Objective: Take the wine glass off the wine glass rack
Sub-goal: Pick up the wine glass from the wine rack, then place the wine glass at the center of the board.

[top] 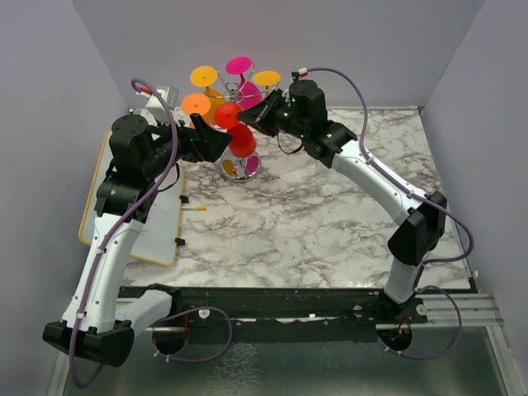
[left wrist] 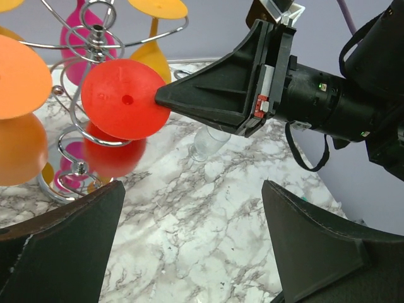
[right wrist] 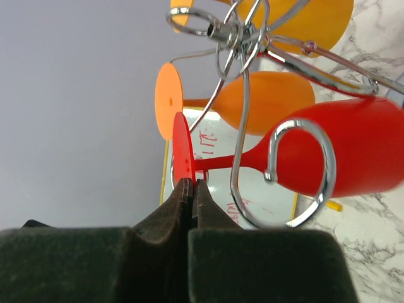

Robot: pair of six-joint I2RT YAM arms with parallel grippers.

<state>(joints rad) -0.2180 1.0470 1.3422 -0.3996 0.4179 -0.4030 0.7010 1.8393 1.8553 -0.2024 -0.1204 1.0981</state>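
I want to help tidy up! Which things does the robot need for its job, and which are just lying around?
Needed: wine glass rack, red wine glass, right claw pinching its foot, open left claw.
Lying about: orange glasses, pink glasses, whiteboard, marker.

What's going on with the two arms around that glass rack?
The right gripper, jaws shut, has its tips at the rim of the red wine glass's foot. That glass hangs on the chrome wine glass rack, not yet lifted off. The left gripper hovers facing it, jaws wide open, holding nothing.
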